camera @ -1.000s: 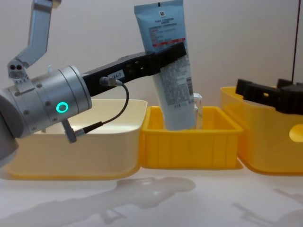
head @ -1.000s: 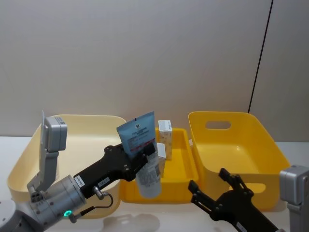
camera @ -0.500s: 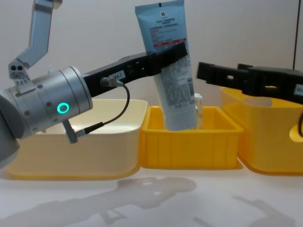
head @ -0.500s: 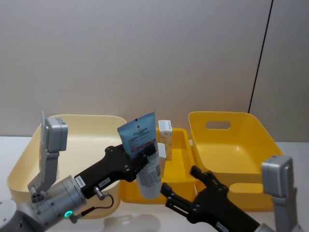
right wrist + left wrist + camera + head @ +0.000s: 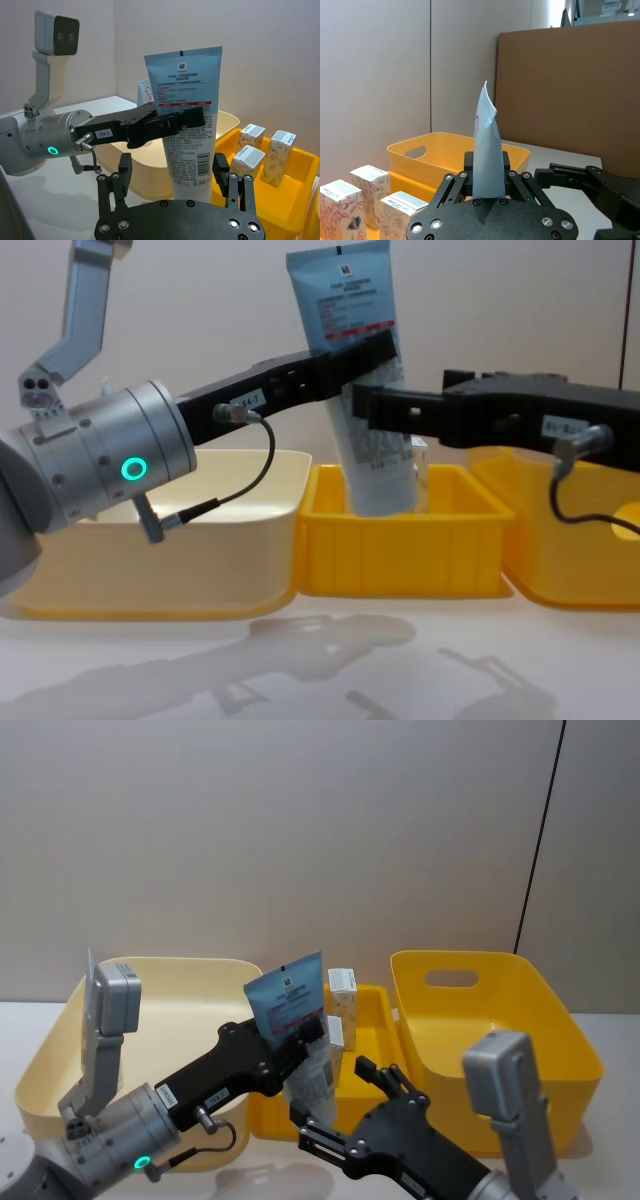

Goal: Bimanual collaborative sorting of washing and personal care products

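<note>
In the head view, the left gripper (image 5: 300, 1045) is clamping the squeeze tube (image 5: 287, 998) around its middle. It is holding the tube nearly upright, crimped end up, over the near left corner of the shallow yellow tray (image 5: 378, 1055). That tray is sitting on the worktop (image 5: 250, 1182) between the cream bin (image 5: 170, 982) and the deep yellow bin (image 5: 480, 1020). The right gripper (image 5: 345, 1105) is hovering by the tray's near edge with its fingers spread around the tube's lower half. Small cartons (image 5: 342, 984) are standing in the tray behind.

In the left wrist view, the tube (image 5: 487, 145) is showing edge-on, pinched flat by the left gripper (image 5: 487, 176). The cartons (image 5: 370, 184) and the deep bin (image 5: 450, 147) are lying beyond it, and the right gripper (image 5: 580, 179) is waiting alongside.

In the right wrist view, the right gripper (image 5: 172, 172) is standing wide open, empty, with one finger on each side of the printed lower body of the tube (image 5: 186, 100). It is sitting just beneath the left gripper (image 5: 172, 120).

In the chest view, the right gripper (image 5: 385, 410) is crossing the tube (image 5: 345, 295) directly under the left gripper (image 5: 355, 358), and the tube's cap end is hanging in full view, about level with the top of the front wall of the tray (image 5: 400, 550).

The tube is probably light, soft-walled and glossy, so it is likely to dent or slip under a hard pinch. The best hold looks to be across its flat faces on the fuller lower body, closing gently and seating before the left gripper lets go.
</note>
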Motion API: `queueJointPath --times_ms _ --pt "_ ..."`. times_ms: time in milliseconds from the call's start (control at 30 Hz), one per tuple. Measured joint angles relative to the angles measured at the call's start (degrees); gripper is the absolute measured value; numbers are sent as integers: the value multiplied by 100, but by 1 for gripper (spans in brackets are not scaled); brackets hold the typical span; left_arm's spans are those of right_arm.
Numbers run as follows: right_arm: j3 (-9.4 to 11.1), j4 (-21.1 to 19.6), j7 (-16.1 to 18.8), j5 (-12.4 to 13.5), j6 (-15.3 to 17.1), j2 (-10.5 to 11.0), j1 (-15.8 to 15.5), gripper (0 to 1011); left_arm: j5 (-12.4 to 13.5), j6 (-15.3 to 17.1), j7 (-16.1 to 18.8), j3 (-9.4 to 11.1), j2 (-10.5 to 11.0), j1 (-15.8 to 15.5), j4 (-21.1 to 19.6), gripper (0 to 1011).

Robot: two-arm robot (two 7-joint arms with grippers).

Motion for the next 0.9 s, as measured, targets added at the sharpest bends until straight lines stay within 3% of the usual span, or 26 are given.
queueJointPath --times_ms 400,900 --pt "-278 75 -379 -615 137 -113 152 1001 1 0 0 0 0 0 0 272" --pt "-367 204 -666 -1011 225 -259 215 1002 0 1 1 0 0 0 -1 272"
